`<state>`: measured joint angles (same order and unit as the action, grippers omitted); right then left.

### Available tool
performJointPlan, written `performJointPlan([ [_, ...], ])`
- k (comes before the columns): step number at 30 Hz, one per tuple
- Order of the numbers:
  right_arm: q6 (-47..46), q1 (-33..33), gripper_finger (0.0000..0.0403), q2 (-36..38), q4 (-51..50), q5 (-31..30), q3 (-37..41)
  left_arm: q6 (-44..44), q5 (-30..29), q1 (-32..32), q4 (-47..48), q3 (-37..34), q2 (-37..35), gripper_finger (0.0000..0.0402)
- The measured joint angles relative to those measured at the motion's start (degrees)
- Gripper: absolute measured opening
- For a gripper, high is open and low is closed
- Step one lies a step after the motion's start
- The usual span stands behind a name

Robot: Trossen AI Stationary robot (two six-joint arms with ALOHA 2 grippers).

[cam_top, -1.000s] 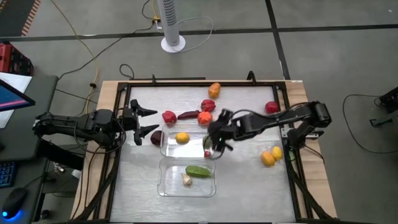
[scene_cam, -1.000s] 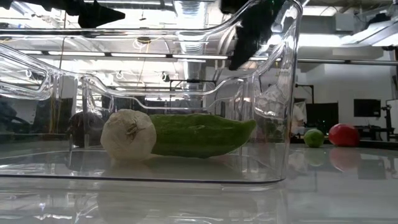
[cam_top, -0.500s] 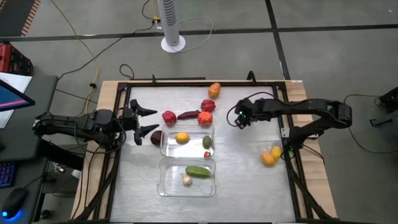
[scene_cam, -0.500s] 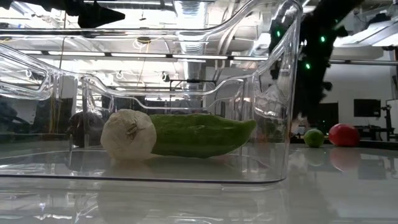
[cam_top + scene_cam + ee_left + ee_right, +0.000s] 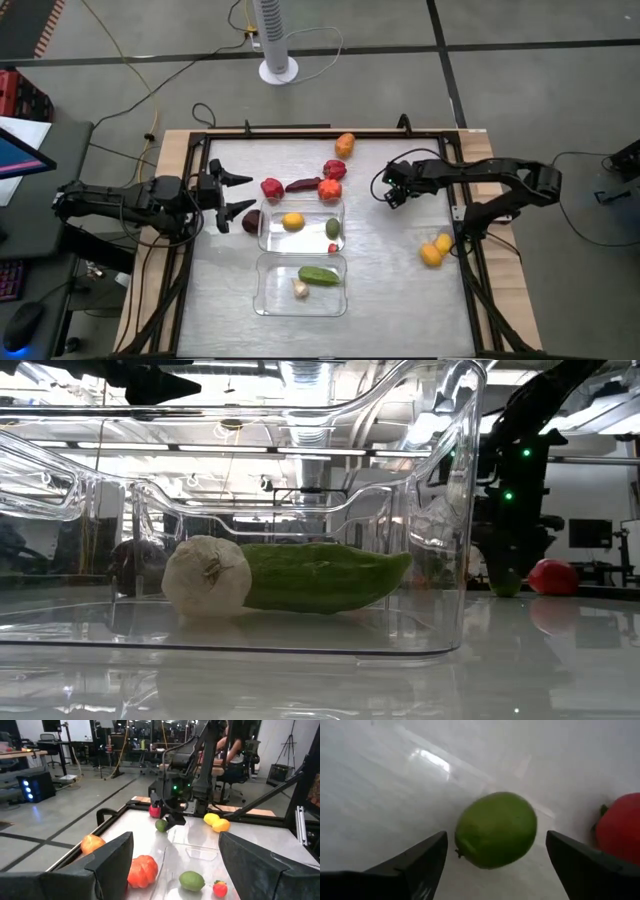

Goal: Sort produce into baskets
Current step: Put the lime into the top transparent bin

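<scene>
- The right gripper point(image 5: 392, 193) hangs over the table's upper right quarter, toward two o'clock from the baskets. Its dark fingers stand apart, holding nothing.
- Between those fingers, on the glossy white tabletop point(image 5: 380, 780), lies a smooth, round green lime point(image 5: 495, 829). A shiny red fruit point(image 5: 620, 827) sits just beside it.
- The left gripper point(image 5: 232, 194) waits at the table's nine o'clock edge, its tapered fingers spread and empty.
- Two clear, round-cornered plastic tubs sit mid-table. The farther tub point(image 5: 338, 212) holds a yellow lemon point(image 5: 292, 221), a green lime and a small red piece.
- The nearer tub point(image 5: 268, 300) holds a long, matte green cucumber point(image 5: 320, 576) touching a pale, ridged garlic bulb point(image 5: 206, 577).
- Red and orange produce lies loose at twelve o'clock of the tubs; a yellow and orange pair point(image 5: 436, 250) rests at three o'clock.
</scene>
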<state>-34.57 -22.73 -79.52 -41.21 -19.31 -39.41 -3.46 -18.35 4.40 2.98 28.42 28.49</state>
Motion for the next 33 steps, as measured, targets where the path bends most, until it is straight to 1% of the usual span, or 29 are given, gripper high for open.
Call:
performJointPlan([
  [3, 0.2, 0.0, 0.0345, -1.4, 0.0, 0.0, 0.1, 0.0, -0.2, 0.0, 0.0, 0.0, 0.0, 0.0280],
  [8, 2.9, 0.3, 0.0287, -3.1, 2.6, -0.2, 0.1, 0.0, -0.3, 0.0, -0.1, 0.0, 0.0, 0.0280],
  [11, 4.5, 1.6, 0.0254, -3.2, 4.6, -0.3, 0.0, 0.0, -0.3, 0.0, -0.1, 0.0, 0.0, 0.0280],
  [14, 5.1, 3.7, 0.0234, -3.1, 4.6, -0.2, -1.5, 0.0, -0.5, 0.0, 0.0, 0.0, 0.0, 0.0280],
  [19, 5.1, 10.9, 0.0238, -0.4, 3.8, -0.3, -8.9, 1.3, -3.1, 0.0, -0.1, 0.0, 0.0, 0.0280],
  [22, 8.1, 16.2, 0.0240, 1.6, 5.6, -1.0, -14.4, 1.3, -3.5, 0.0, -0.5, 0.0, 0.0, 0.0280],
  [25, 11.7, 21.8, 0.0240, 2.4, 13.1, -0.7, -18.3, 1.3, -3.5, 0.0, -1.0, 0.0, 0.0, 0.0280],
  [29, 18.7, 28.4, 0.0242, 1.4, 27.0, 0.0, -19.0, 1.3, -3.5, 0.0, -1.0, 0.0, 0.0, 0.0280],
  [31, 21.3, 30.7, 0.0249, 0.0, 30.7, 0.0, -19.0, 1.2, -3.4, 0.0, -1.0, 0.0, 0.0, 0.0280],
  [33, 21.5, 31.7, 0.0262, -1.7, 33.5, 0.6, -19.0, 1.0, -3.2, 0.0, -1.0, 0.0, 0.0, 0.0280],
])
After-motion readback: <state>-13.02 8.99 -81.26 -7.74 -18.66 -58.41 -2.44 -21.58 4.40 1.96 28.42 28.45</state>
